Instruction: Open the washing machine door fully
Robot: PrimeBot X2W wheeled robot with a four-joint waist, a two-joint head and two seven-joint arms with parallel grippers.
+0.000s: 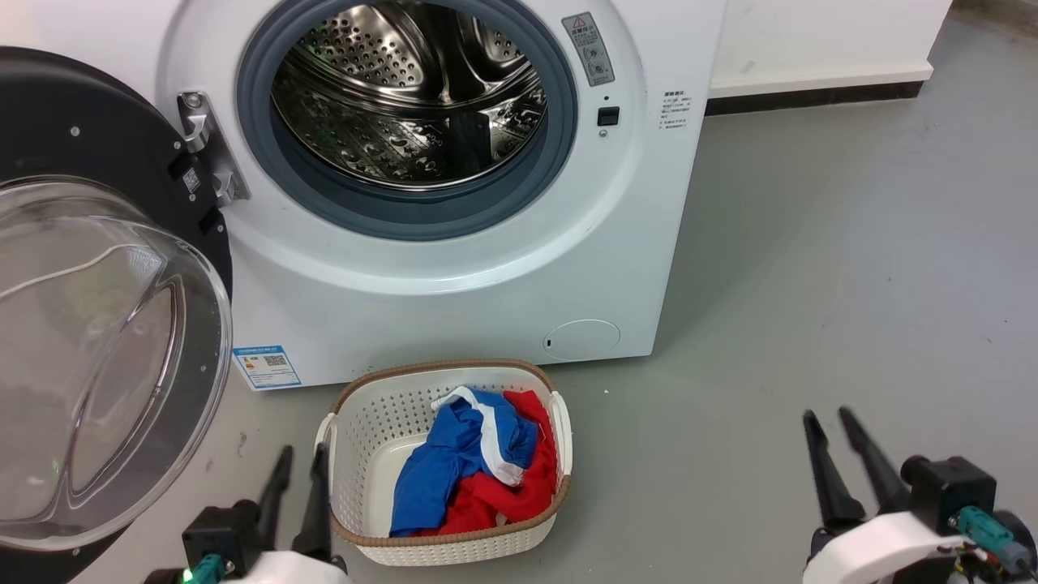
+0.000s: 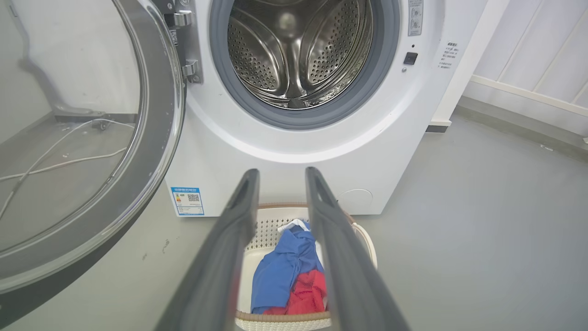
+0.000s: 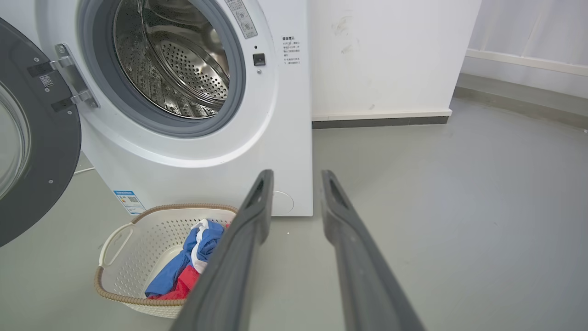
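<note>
The washing machine door [image 1: 105, 341] stands swung wide to the left on its metal hinge [image 1: 207, 150], its black ring and bulging clear glass facing me. The door [image 2: 92, 151] fills the left of the left wrist view, and the door [image 3: 36, 138] sits at the left edge of the right wrist view. The white washing machine [image 1: 454, 268] shows its steel drum [image 1: 413, 89] behind a grey rubber rim. My left gripper [image 1: 300, 458] is open at the lower left, right of the door and apart from it. My right gripper [image 1: 831, 422] is open over bare floor at the lower right.
A white laundry basket [image 1: 369, 438] with blue and red clothes [image 1: 478, 470] sits on the grey floor just before the machine, beside my left gripper. A white wall with a dark skirting [image 1: 811, 97] runs right of the machine. Open floor [image 1: 811, 284] lies to the right.
</note>
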